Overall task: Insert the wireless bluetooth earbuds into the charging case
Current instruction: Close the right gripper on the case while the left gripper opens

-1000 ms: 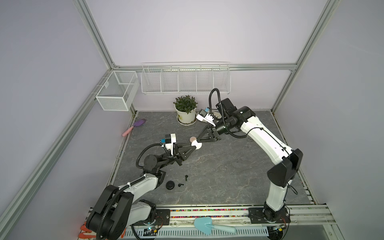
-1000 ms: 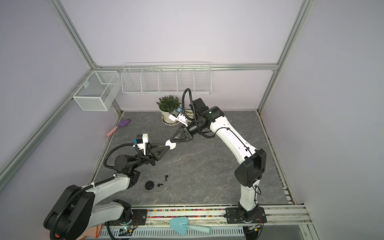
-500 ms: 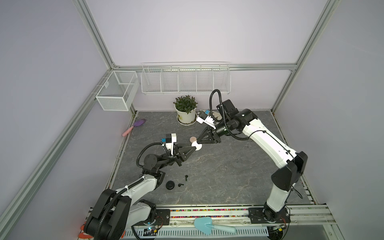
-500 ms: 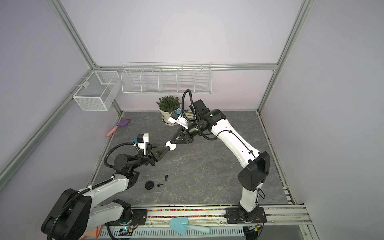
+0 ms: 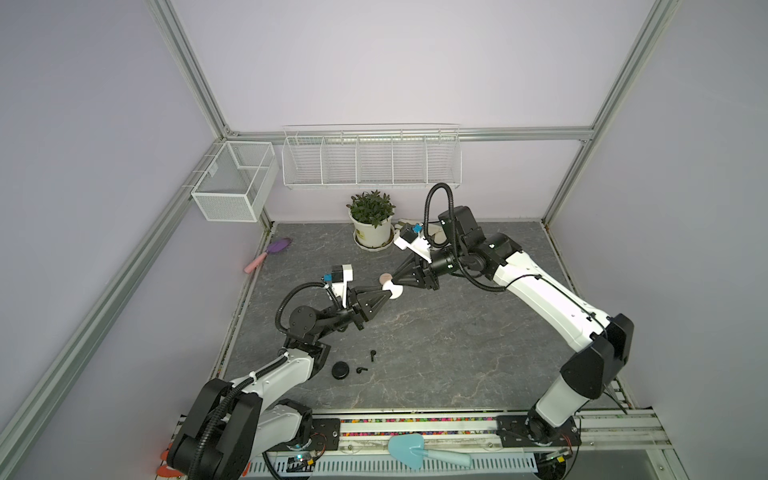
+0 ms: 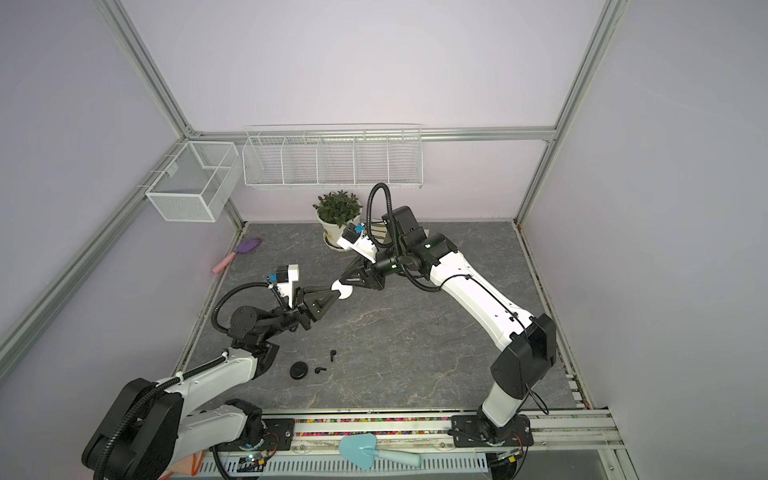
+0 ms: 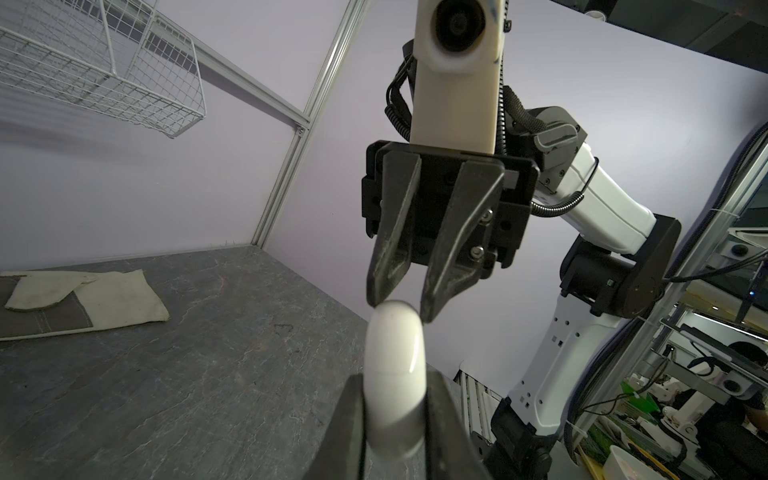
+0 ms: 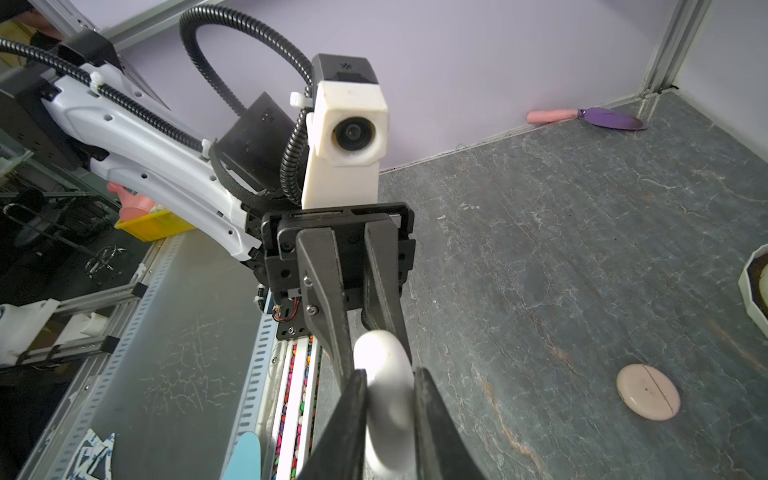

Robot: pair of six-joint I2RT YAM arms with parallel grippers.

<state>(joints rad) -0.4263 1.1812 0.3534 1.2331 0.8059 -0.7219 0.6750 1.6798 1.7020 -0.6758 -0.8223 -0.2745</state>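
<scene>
Grippers meet in the air over the grey table, slightly toward 10 o'clock from its centre in both top views. The left gripper is closed hard on a white charging case, gripping the puck by one edge so that it stands edge-on between the fingers. The right gripper reaches in from 2 o'clock with jaws drawn narrow — its two tips straddle the case's opposite rim and look to press on either face; in the right wrist view the white shell fills the gap between them. Down on the table toward 7 o'clock, near the left arm's base, one black earbud lies apart from the other black earbud, which sits just beside a round black case. A pink case rests closed on the table just beyond the grippers toward 12 o'clock. A potted plant stands at 12 o'clock.
</scene>
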